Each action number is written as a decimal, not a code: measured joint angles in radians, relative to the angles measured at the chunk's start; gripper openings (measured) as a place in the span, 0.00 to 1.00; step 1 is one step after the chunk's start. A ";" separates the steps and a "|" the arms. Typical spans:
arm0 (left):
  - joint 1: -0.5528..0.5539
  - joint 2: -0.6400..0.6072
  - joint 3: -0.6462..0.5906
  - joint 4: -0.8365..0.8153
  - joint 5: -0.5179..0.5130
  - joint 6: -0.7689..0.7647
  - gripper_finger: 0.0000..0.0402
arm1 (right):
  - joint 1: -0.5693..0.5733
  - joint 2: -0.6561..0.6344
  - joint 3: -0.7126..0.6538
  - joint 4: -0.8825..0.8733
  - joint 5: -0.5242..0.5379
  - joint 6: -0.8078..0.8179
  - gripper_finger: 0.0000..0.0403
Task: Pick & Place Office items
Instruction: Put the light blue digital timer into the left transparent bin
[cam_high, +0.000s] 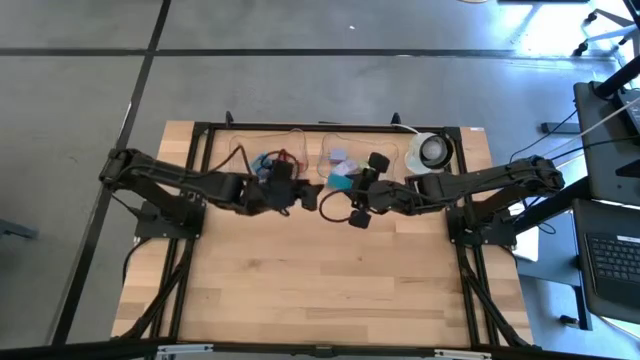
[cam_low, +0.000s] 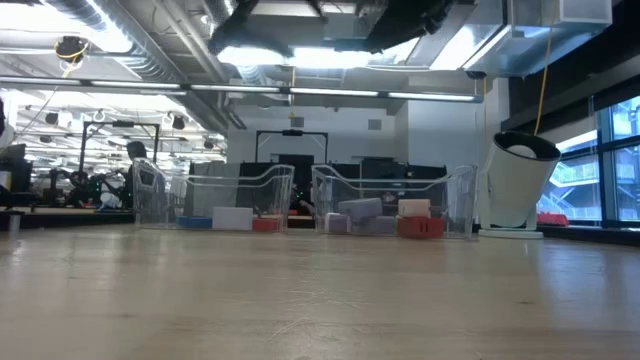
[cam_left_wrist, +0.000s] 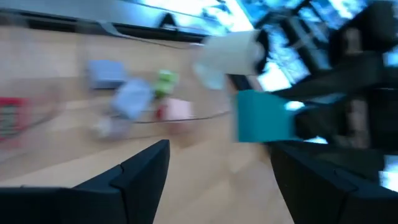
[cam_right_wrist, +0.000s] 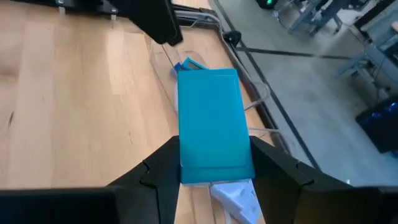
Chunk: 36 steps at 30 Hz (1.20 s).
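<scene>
Office items sit mostly in your two clear trays at the far side of the bench: the left tray holds blue, white and red pieces, the right tray lilac, white and red ones. Your left hand hangs near the left tray, fingers spread wide and empty. Your right hand is clamped on a teal block, held above the bench by the trays. A white desk lamp stands at the far right.
</scene>
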 joint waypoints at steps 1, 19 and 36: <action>0.011 0.000 0.000 0.042 0.033 0.028 0.68 | 0.003 0.000 0.000 0.002 0.000 -0.013 0.41; 0.091 0.010 0.000 0.255 0.208 0.133 0.68 | 0.045 0.000 0.000 0.128 0.042 -0.135 0.41; 0.095 0.010 0.000 0.267 0.250 0.134 0.38 | 0.046 0.000 0.000 0.216 0.042 -0.176 0.41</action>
